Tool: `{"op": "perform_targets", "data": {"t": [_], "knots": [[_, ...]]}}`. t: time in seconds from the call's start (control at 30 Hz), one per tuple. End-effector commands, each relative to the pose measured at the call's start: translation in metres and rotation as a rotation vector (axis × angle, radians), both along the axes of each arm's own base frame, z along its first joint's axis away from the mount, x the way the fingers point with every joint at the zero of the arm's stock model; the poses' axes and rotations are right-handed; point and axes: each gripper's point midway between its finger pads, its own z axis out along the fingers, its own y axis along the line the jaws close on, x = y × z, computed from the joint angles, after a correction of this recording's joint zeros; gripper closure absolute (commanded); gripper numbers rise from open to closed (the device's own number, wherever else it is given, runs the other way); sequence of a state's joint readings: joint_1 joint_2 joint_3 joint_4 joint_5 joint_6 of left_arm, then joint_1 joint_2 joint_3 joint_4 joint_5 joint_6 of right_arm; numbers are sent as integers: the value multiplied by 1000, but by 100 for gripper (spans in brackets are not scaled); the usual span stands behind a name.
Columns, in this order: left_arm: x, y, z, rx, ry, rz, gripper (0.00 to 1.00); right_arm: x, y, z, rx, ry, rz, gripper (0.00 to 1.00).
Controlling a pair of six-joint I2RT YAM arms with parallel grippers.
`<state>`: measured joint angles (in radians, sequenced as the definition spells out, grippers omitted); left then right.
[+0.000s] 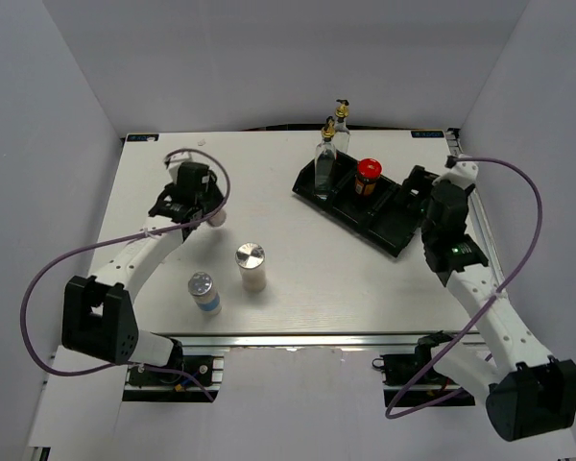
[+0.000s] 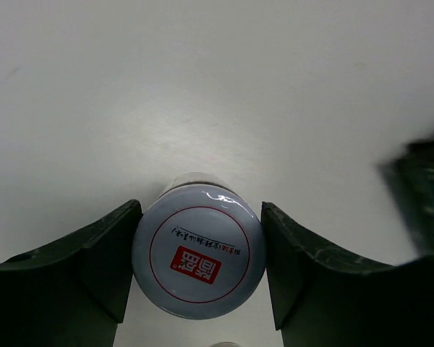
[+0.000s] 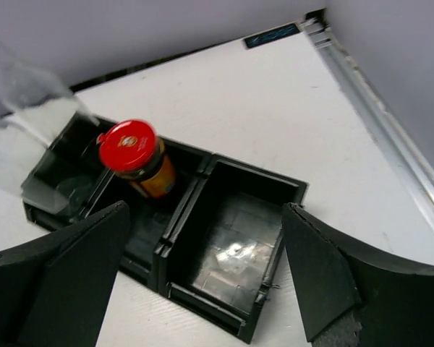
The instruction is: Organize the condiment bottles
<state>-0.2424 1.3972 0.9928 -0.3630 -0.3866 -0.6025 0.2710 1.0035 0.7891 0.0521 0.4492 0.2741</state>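
My left gripper (image 1: 209, 207) is shut on the small white-lidded jar (image 2: 198, 254), its fingers (image 2: 101, 260) pressing both sides of the lid with red print; the jar shows under the gripper in the top view (image 1: 216, 220). Two silver-capped shakers (image 1: 251, 264) (image 1: 204, 291) stand on the table near the front. A red-lidded brown jar (image 1: 368, 177) (image 3: 134, 153) stands in the black tray (image 1: 389, 230). One glass bottle with a gold pourer (image 1: 325, 161) stands at the tray's left end, the other (image 1: 342, 127) just behind it. My right gripper (image 1: 415, 188) (image 3: 204, 210) is open above an empty compartment.
The tray (image 3: 202, 163) lies slanted at the back right of the white table (image 1: 298, 288). Its compartment right of the red-lidded jar holds nothing. A metal rail (image 3: 390, 137) runs along the table's right edge. Grey walls close in the back and sides.
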Motion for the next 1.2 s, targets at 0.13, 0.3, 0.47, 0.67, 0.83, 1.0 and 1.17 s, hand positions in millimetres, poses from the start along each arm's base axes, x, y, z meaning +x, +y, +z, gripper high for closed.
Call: {"op": "perform_targets", "data": {"t": [0.13, 0.3, 0.47, 0.67, 0.83, 1.0, 1.17], "knots": [[30, -130, 162, -88, -420, -398, 100, -23, -42, 23, 58, -110, -163, 11], [31, -222, 178, -90, -432, -678, 100, -34, -69, 13, 59, -93, -256, 11], [22, -301, 174, -93, -447, -869, 100, -36, -86, -8, 102, -56, -288, 11], [24, -364, 156, -98, -412, -975, 100, -46, -105, -15, 115, -51, -342, 11], [28, -401, 143, -103, -396, -1031, 100, -51, -109, -12, 112, -80, -353, 11], [51, -414, 126, -70, -400, -988, 100, -52, -110, -13, 107, -83, -355, 11], [62, -428, 114, -73, -432, -986, 100, -51, -112, -14, 101, -94, -356, 11]]}}
